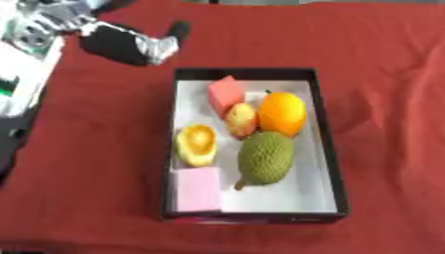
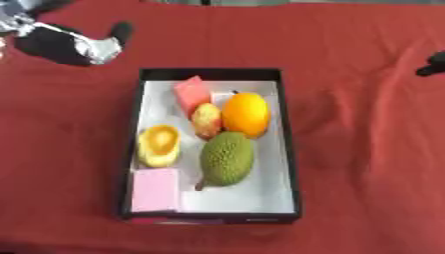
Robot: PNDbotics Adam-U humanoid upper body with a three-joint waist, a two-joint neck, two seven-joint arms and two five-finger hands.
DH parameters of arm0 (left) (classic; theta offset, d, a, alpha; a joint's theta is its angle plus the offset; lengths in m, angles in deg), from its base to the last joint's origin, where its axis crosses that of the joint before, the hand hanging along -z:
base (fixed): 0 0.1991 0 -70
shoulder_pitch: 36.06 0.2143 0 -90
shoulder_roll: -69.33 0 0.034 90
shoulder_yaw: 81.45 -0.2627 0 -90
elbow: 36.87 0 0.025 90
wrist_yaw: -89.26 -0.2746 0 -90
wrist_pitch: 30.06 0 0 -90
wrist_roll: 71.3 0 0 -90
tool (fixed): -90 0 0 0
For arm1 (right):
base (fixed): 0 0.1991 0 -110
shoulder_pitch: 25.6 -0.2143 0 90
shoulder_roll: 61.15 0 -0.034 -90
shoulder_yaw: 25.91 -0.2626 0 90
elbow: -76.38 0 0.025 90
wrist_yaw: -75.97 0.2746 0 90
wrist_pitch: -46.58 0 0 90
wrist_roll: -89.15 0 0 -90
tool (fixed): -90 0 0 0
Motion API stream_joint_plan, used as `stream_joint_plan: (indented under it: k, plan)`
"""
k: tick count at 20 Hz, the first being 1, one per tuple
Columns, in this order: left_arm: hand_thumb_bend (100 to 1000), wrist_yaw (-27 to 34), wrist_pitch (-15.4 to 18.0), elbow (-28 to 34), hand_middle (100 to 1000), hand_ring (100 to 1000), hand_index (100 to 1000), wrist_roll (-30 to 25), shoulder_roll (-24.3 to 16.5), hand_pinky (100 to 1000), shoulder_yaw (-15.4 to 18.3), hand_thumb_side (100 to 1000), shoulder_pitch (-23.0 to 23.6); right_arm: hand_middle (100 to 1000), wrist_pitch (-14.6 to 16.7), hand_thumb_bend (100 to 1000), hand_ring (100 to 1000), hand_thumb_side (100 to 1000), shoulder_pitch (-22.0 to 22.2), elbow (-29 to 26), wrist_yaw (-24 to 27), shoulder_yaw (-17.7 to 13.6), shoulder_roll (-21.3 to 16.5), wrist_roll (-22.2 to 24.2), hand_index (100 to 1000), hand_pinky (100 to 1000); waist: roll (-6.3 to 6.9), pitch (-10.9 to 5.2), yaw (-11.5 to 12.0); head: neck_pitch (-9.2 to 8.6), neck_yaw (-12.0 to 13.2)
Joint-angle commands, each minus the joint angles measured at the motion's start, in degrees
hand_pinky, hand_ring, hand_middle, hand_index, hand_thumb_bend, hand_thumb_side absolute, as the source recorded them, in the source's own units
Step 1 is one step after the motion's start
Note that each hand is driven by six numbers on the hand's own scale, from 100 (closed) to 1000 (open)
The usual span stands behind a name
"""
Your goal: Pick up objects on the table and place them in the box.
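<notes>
Fruit fills a black-walled box [image 1: 329, 149] with a white floor, set on a red cloth-covered table [image 1: 104, 163] and running lengthwise from the near edge toward the far edge. Inside, an orange [image 1: 282, 113] sits toward the far right, touching a small yellow-red fruit [image 1: 241, 119] on its left. A red block [image 1: 224, 94] lies just beyond that, near the far left corner of the box. A bumpy green fruit [image 1: 265, 158] with a short stem rests near the middle, below the orange. A yellow hollowed fruit [image 1: 197, 144] lies along the left wall, and a pink block [image 1: 198, 189] fills the near left corner. The near right part of the box floor is bare white. Red cloth lies open on every side of the box, widest to the right. The left hand [image 1: 139, 43] hangs over the table's far left, apart from the box, its fingers holding nothing; how far they are curled cannot be told. A dark tip of the right hand [image 2: 432, 64] shows at the right edge of the right eye view, too little to tell its state.
</notes>
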Motion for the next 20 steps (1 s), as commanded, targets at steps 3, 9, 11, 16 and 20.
stream_joint_plan:
  k: [3,9,11,16,20]
  plan:
    - [100,15.57,-11.39,9.6,679,704,753,14.94,-7.55,787,13.37,651,7.96,637,0.83,100,648,525,0.38,-1.29,-0.37,-1.38,0.07,-0.9,857,973,-0.74,-1.13,0.77,-0.77,-1.2]
    - [100,26.41,-13.56,11.06,686,710,767,27.72,-9.05,791,21.94,694,17.81,638,1.53,100,649,524,0.33,-1.29,-0.45,-1.61,1.49,-1.46,858,973,-2.2,-0.86,1.58,-1.31,-1.75]
    - [100,29.74,-13.02,10.28,684,708,770,29.84,-8.2,790,23.68,709,19.68,639,1.38,100,650,523,-0.06,-1.29,-0.22,-1.67,1.82,-1.74,858,973,-2.46,-0.78,1.75,-1.52,-1.78]
    - [111,35.28,-11.2,8.14,694,713,788,30.15,-5.62,795,25.54,740,22.2,645,0.61,100,655,523,-1.48,-1.29,0.26,-1.62,2.54,-2.11,861,976,-2.93,-0.53,1.71,-1.98,-1.86]
    - [134,37.1,-9.59,7.86,699,714,794,28.97,-3.12,794,26.03,746,22.77,655,0.64,100,664,529,-2.65,-1.29,0.45,-1.59,3.16,-1.97,869,980,-3.02,-0.27,1.56,-2.21,-1.81]
